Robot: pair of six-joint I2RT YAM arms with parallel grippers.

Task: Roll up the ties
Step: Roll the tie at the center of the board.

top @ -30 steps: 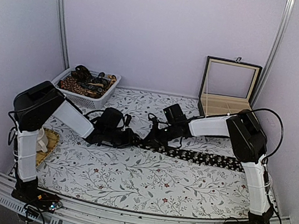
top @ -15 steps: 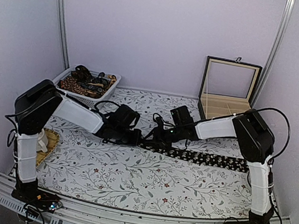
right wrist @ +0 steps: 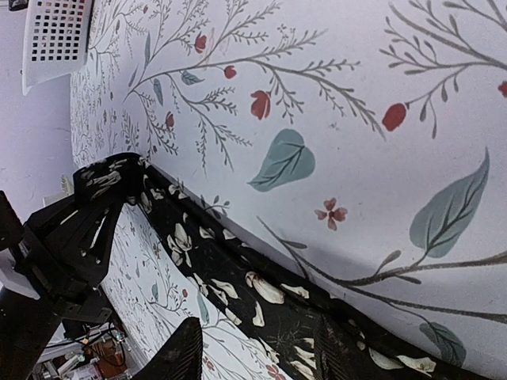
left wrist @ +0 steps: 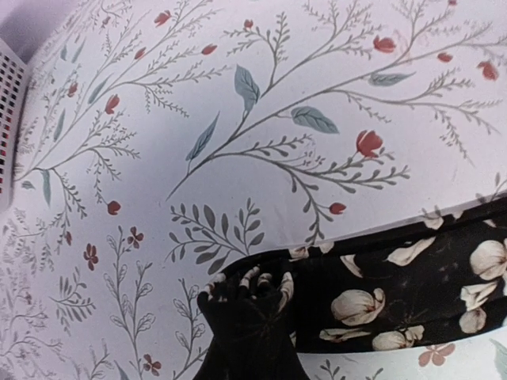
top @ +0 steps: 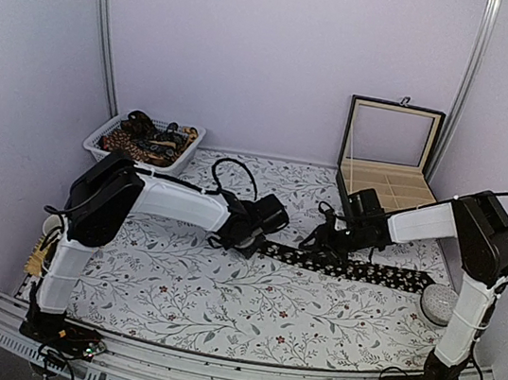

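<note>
Barely started. Spare ties (top: 145, 136) sit heaped unrolled in the basket (top: 174, 164) far left. The left arm (top: 180, 206) stretches low to mid-tabletop (top: 217, 309), left fingers (left wrist: 244, 336) pinched tight on the left end of the black floral tie (top: 357, 269), which lies flat with only a small coil begun. The right arm (top: 422, 220) reaches leftward; right fingers (right wrist: 184, 352) are roughly half apart, straddling the tie and holding nothing. No roll visible in the box (top: 391, 137).

Floral table (top: 218, 299) holds black tie (top: 357, 269), basket (top: 156, 173), open box (top: 384, 183).
</note>
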